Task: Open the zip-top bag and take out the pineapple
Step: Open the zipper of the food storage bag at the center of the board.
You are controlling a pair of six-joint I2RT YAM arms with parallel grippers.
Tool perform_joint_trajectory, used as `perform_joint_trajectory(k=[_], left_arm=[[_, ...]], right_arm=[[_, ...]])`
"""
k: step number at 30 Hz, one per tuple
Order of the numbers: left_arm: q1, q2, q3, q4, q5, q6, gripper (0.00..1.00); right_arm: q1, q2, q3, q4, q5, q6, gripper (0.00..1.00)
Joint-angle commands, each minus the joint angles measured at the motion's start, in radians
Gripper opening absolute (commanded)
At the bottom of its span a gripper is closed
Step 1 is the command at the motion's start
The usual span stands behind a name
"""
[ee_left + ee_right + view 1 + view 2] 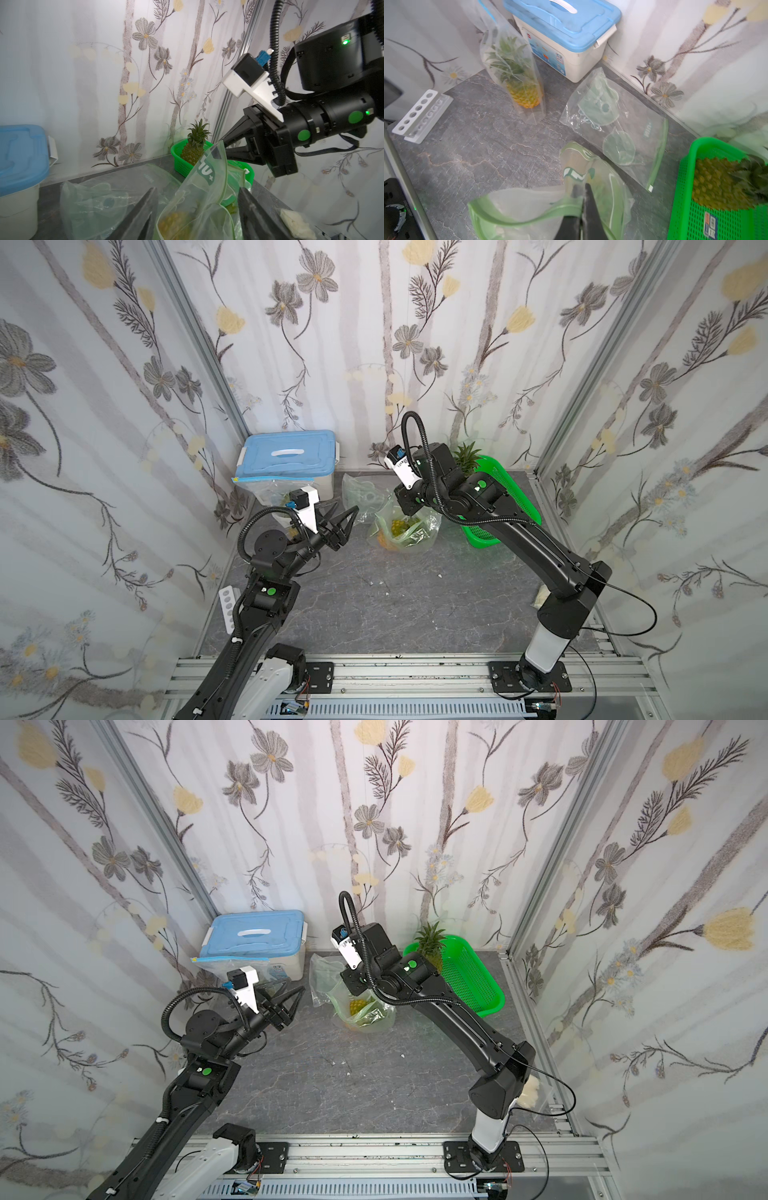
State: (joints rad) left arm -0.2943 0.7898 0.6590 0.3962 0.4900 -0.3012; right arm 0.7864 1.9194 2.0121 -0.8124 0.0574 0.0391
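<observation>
The right gripper [582, 190] was pinched tight on the green rim of the zip-top bag [428, 526], which sat a little below the middle of both top views. The pineapple [397, 526] was down inside that bag, and its yellow skin showed through the plastic. The left gripper [348, 506] hung just left of the bag with its jaws spread apart and nothing in them. The bag's mouth looked open in the right wrist view. I think a few things could go wrong from here. The plastic looked thin and slippery, and it was held at one small spot, so it might slide out of the pinch if the arm pulled hard. If the left gripper went in, it might grab plastic and not fruit, and then the whole bag would lift up. An empty bag [361, 489] lay flat just beside it and could get dragged along. The table [395, 605] was grey like stone, with pale veins and a few white crumbs on it. At the upper left of the table stood a storage box [286, 456] with a blue lid, and a second bagged pineapple [517, 72] leaned by it. At the upper right a green basket [521, 499] held another pineapple [430, 946]. A white rack [227, 605] with holes lay at the left edge. Flowered wallpaper [374, 323] covered the three walls.
</observation>
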Motion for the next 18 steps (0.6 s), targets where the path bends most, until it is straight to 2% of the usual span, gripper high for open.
perform_joint_trajectory(k=[1, 7, 10, 14, 18], left_arm=[[-0.070, -0.006, -0.007, -0.069, -0.021, -0.061, 0.65], [-0.210, 0.062, -0.042, -0.071, -0.095, -0.117, 0.67], [-0.285, 0.109, -0.054, -0.060, -0.203, -0.124, 0.68], [-0.313, 0.184, -0.061, -0.015, -0.260, -0.155, 0.67], [-0.326, 0.222, -0.049, -0.065, -0.358, -0.143, 0.66]], right_arm=[[0.009, -0.009, 0.007, 0.023, 0.055, 0.114, 0.00], [0.028, 0.012, 0.018, 0.026, 0.090, 0.145, 0.00], [0.038, 0.015, 0.018, 0.036, 0.096, 0.157, 0.00], [0.051, 0.020, 0.019, 0.047, 0.101, 0.161, 0.00], [0.056, 0.014, 0.016, 0.049, 0.102, 0.162, 0.00]])
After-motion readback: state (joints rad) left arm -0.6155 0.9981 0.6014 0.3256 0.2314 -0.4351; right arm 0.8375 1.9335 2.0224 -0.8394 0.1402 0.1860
